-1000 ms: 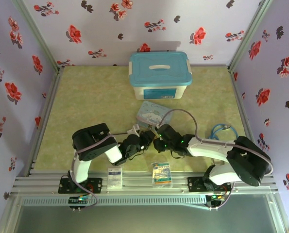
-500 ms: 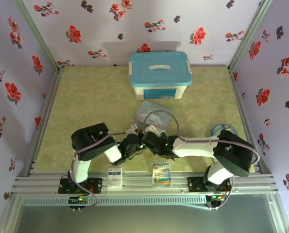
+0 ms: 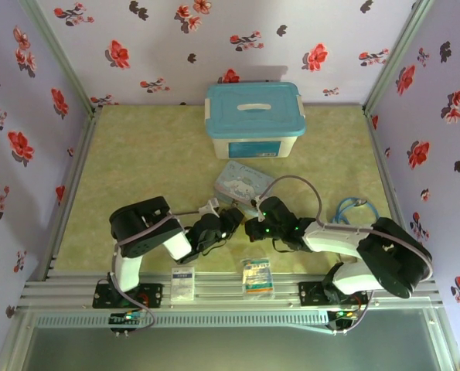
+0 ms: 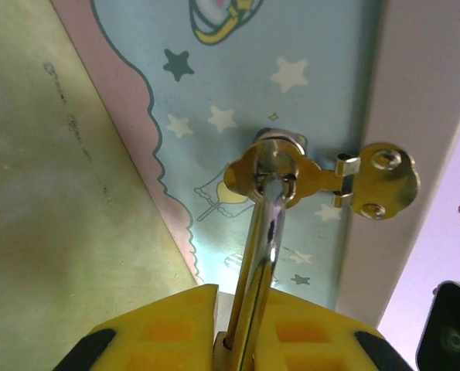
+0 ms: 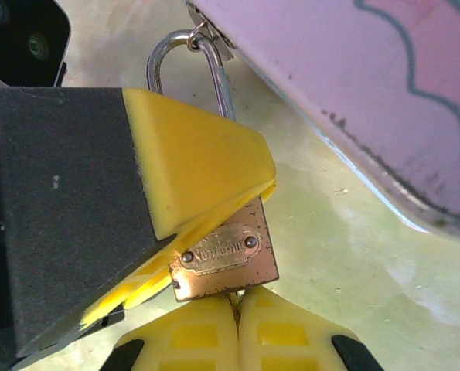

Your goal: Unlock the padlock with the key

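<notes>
The brass padlock (image 5: 226, 251) hangs by its silver shackle (image 4: 262, 239) from the gold hasp (image 4: 322, 174) of the cartoon tin (image 3: 241, 179). My left gripper (image 4: 230, 309) is shut on the padlock body, and its yellow finger (image 5: 191, 154) covers the top of the body in the right wrist view. My right gripper (image 5: 236, 305) is shut directly under the padlock's bottom face. Only a thin sliver of the key (image 5: 234, 296) shows between its pads, at the padlock's underside. In the top view the two grippers (image 3: 228, 220) (image 3: 250, 226) meet tip to tip just in front of the tin.
A white box with a blue lid (image 3: 254, 120) stands behind the tin. Two flat printed packets (image 3: 182, 282) (image 3: 257, 276) lie near the front rail. A coiled blue cable (image 3: 356, 209) lies on the right. Flowered walls enclose the green table.
My right arm swung left against the left gripper, then came back a little to the right. The left arm and the padlock have hardly moved.
</notes>
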{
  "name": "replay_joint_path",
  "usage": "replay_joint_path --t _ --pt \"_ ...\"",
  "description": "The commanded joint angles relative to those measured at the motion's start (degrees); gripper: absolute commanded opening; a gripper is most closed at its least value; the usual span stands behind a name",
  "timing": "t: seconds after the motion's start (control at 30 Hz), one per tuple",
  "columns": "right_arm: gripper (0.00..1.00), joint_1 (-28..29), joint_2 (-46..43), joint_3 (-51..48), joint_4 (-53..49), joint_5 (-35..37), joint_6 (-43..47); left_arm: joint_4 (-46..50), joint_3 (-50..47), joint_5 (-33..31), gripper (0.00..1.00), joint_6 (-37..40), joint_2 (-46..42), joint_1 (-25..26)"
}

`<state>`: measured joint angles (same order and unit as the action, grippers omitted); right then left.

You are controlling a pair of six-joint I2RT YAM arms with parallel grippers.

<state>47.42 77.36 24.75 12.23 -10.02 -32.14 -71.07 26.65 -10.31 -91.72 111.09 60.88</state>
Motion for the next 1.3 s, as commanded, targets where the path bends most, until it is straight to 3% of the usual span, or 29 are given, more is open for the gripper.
replay_joint_path --t 0.0,0.13,0.27,0.37,0.53,0.77,1.03,1.27 --pt "0.0 -0.71 0.37 -0.36 6.08 -6.54 -3.94 3.23 -0.29 2.7 0.14 2.09 -2.98 0.72" --pt "0.11 -1.05 0.73 -0.17 5.92 -7.78 -4.77 7.85 0.15 3.46 0.12 3.9 -5.06 0.73" --pt "0.38 -2.99 -3.53 -1.55 2.6 -5.93 -6.56 11.93 -0.74 4.18 0.04 5.81 -7.12 -0.84" --pt "0.44 -3.44 -8.04 -0.73 -4.65 -2.19 -5.58 14.92 -1.19 5.97 0.02 7.5 -8.31 -2.49" --pt "0.47 -4.05 -10.64 2.88 -12.79 7.41 -7.0 29.02 2.26 8.02 0.01 13.34 -12.3 -2.66" --pt "0.46 -4.74 -4.0 9.59 -18.34 18.86 -9.42 54.14 8.36 6.41 0.04 24.28 -19.31 -3.55" --pt "0.45 -4.77 -0.14 11.21 -18.32 21.43 -9.17 76.42 17.0 3.43 0.13 34.76 -19.83 -5.07" --pt "0.43 -4.71 1.11 11.29 -16.21 19.08 -9.71 88.04 23.99 -1.27 0.19 38.31 -15.44 -4.15"
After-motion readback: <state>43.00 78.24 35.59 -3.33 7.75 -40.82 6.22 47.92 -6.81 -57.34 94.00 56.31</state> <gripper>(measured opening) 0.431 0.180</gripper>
